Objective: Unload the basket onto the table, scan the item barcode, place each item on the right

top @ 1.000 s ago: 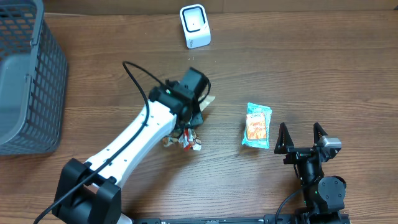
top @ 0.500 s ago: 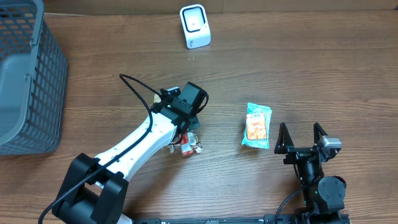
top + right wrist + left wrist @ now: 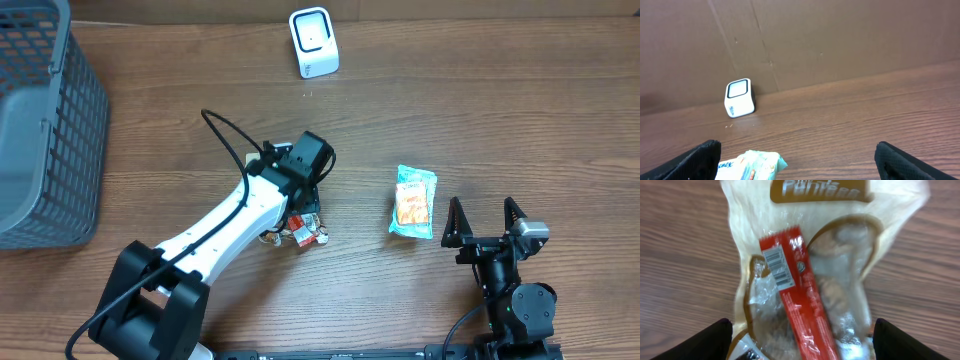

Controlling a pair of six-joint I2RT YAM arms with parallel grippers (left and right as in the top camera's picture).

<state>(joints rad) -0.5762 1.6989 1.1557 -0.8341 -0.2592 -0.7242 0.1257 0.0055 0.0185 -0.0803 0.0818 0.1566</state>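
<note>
Presently the left gripper [image 3: 801, 337] hangs right over the snack packet [image 3: 840, 280], jaws apart, one fingertip showing at each lower corner of the wrist view with the packet between them and nothing clamped. The packet lies flat on the worktop [image 3: 500, 110], just on the near side of the left wrist and well short of the scanner [image 3: 313, 42] at the far edge. The right gripper [image 3: 485, 222] sits idle with jaws wide, near a teal packet [image 3: 413, 202]. Step in hand looks like letting go of the snack packet, set down on the worktop. To take hold of it again well: close on the two side edges of the film, low on the bag, keeping both fingers clear of the barcode [image 3: 778, 268]. The film is soft and crinkly, so a pinch that gathers too much could fold the code out of sight. Then lift and tip the printed face toward the scanner window, which faces the robot's side. Orientation: in the wrist view the packet's long axis runs up the frame, lettered header at the far end. The red strip [image 3: 805, 320] crosses it diagonally, upper left to lower right, with the barcode at its upper end, facing up. In the overhead view the arm hides most of the packet.
</note>
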